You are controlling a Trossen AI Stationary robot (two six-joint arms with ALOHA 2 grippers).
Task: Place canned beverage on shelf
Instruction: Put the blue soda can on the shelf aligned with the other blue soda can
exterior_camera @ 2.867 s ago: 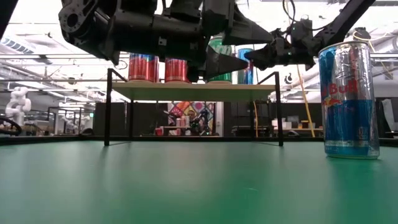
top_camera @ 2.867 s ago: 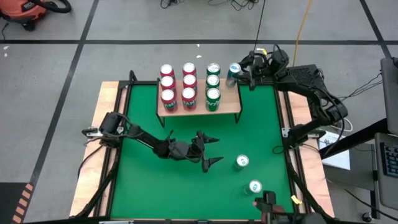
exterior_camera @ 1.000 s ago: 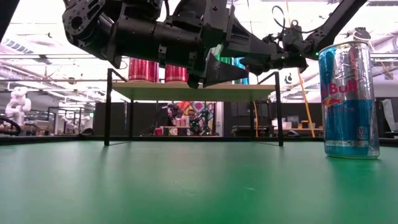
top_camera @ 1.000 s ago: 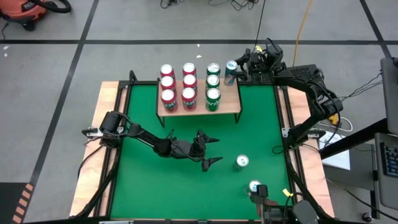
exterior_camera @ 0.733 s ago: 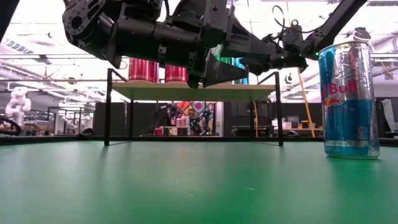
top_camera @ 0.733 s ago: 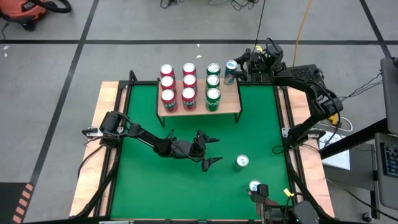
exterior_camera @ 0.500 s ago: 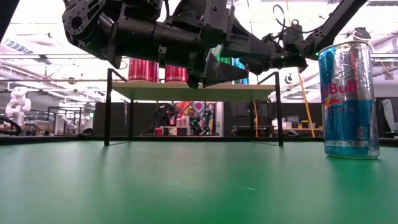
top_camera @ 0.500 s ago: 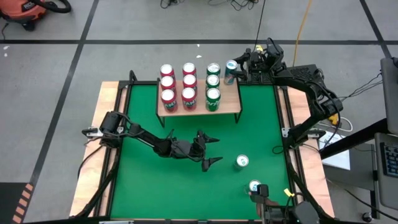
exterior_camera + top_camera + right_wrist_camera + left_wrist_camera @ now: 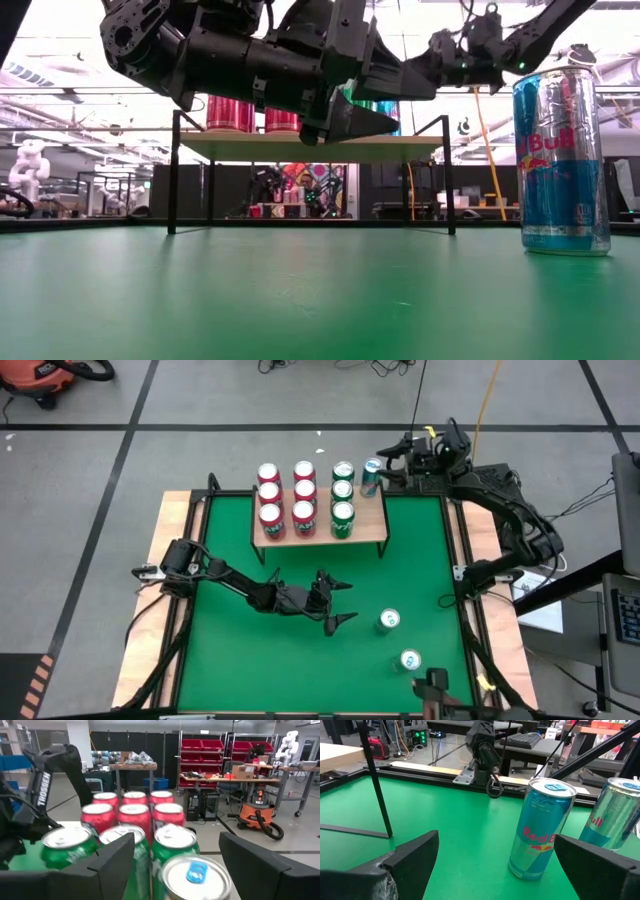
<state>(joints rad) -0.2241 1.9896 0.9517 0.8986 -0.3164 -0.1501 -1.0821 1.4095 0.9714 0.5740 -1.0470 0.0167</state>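
Blue can [image 9: 371,476] stands on the shelf's [image 9: 366,532] far right corner, beside the green cans [image 9: 342,493]. Right claw [image 9: 392,463] open, straddling its top; retreat straight back, don't clip it. Left claw [image 9: 338,600] open, idle mid-tabletop.

Ten cans [image 9: 304,491] on the shelf [image 9: 366,528] (two [image 9: 399,640] on table [image 9: 240,650]).

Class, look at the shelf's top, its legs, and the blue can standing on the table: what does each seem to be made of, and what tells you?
Shelf top: pale wood, matt, judging by its light tan colour. Legs: thin black rods, probably painted metal. Blue can: shiny metal, likely aluminium, with bright reflections and a printed label.
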